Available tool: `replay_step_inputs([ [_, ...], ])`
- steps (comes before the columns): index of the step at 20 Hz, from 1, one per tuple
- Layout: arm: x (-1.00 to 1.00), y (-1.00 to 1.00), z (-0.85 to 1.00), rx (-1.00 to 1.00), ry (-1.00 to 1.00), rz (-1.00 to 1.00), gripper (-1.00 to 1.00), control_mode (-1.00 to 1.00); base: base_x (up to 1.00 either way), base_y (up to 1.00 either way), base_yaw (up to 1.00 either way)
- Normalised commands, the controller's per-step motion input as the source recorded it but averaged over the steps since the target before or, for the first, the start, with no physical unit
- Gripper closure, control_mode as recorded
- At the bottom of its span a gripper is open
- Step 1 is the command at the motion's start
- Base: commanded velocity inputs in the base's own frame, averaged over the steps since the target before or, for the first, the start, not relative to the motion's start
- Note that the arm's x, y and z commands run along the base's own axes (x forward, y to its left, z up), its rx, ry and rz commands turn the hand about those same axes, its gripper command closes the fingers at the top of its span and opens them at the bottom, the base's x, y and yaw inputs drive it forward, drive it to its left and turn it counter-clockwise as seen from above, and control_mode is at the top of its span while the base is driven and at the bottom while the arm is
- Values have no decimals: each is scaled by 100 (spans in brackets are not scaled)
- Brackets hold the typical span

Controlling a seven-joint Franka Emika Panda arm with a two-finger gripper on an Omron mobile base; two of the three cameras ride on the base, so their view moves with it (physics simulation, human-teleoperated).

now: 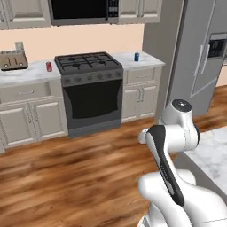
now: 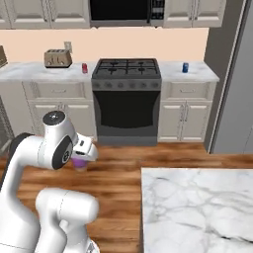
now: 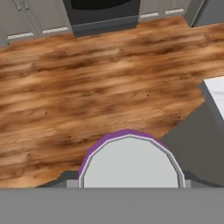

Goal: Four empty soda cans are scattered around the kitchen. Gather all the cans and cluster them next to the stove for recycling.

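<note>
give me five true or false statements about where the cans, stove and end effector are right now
1. A small red soda can stands on the white marble counter left of the black gas stove. True.
2. A small blue soda can stands on top of the stove's grates. False: it stands on the counter right of the stove.
3. The end effector holds a purple soda can with a silvery top over the wooden floor. True.
4. The purple can already stands beside the stove. False: it is held away from the stove, above the floor.
5. A tan toaster sits on the counter left of the red can. True.
</note>
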Motion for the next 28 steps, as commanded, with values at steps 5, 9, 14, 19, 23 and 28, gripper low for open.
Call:
replay_step_inputs([
  [5,0,0,0,0,0,0,100,100,100,0,-17],
  [9,0,0,0,0,0,0,100,100,100,3,-20],
  [14,0,0,0,0,0,0,100,100,100,18,-21],
  [19,0,0,0,0,0,0,100,100,100,8,-16],
  [23,0,0,0,0,0,0,100,100,100,-1,0],
  [28,0,0,0,0,0,0,100,100,100,-13,0],
])
